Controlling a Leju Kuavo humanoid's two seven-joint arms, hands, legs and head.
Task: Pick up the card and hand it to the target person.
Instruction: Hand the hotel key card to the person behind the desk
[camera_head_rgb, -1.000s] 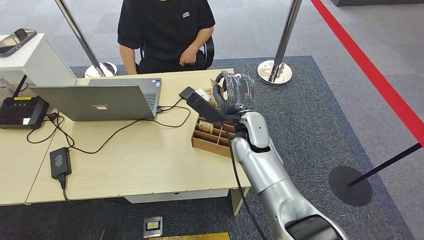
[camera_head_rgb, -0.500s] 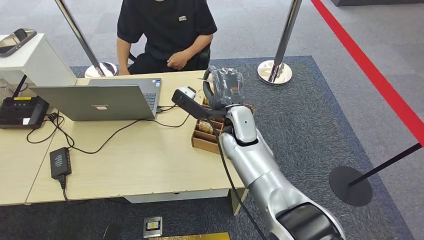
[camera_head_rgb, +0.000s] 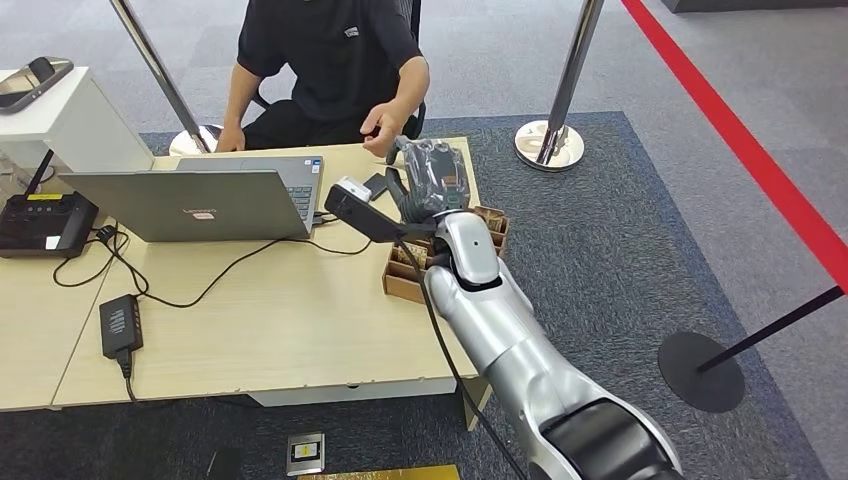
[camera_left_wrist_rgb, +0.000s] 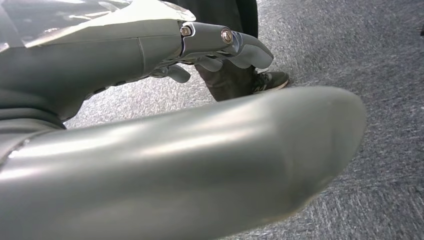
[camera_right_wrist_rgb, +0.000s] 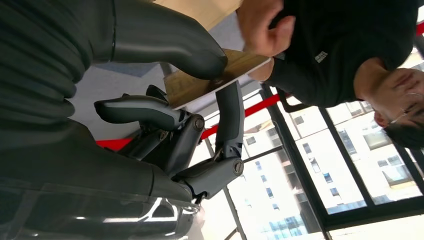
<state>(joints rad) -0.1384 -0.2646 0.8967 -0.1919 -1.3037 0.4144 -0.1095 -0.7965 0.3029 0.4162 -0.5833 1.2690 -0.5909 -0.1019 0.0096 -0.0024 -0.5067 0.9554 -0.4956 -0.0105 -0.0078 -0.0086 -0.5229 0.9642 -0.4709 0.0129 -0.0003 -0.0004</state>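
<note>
The right hand (camera_right_wrist_rgb: 165, 115) pinches the card (camera_right_wrist_rgb: 215, 77) between thumb and a finger over the desk (camera_head_rgb: 260, 300). Its free end points at the person's hand (camera_right_wrist_rgb: 262, 25), just beside it.

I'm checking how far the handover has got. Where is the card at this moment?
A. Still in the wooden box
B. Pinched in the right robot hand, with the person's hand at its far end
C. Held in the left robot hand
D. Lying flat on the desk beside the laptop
B: the right robot hand pinches the card between thumb and finger, while the person's hand meets its far end.
</note>
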